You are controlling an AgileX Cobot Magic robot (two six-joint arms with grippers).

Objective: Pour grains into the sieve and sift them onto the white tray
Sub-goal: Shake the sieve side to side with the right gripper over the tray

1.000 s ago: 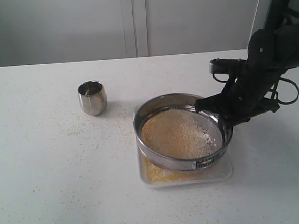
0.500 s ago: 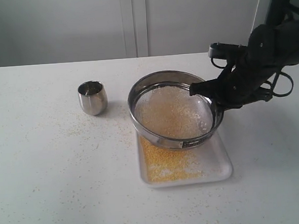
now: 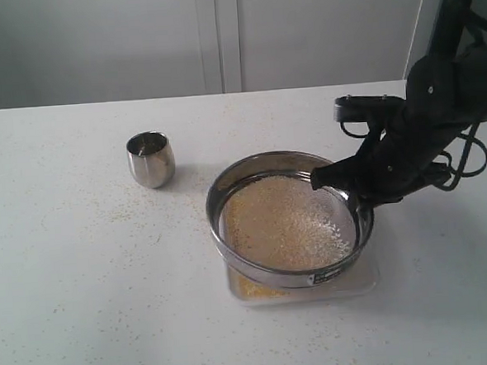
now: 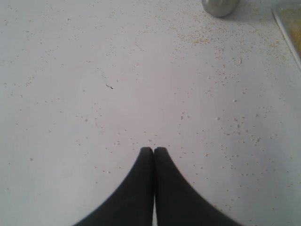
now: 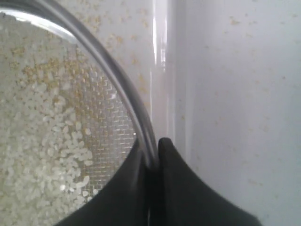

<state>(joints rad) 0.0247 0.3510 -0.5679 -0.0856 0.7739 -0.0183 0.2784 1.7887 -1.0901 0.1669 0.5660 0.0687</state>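
My right fingers (image 5: 181,193) are clamped on the rim of the wide round steel mesh sieve (image 3: 265,272), held over the flat white plastic tray (image 3: 364,281); I judge short, level shakes centred there will sift best. Whitish and yellow grains (image 3: 283,225) cover the mesh, some yellow ones lie on the tray; my left fingers (image 4: 136,188) hang pressed together, empty.

Sieve (image 3: 257,269) above white tray (image 3: 362,284), grains (image 3: 283,225) in sieve; cup (image 3: 150,159) left of sieve, farther back on table (image 3: 84,283)
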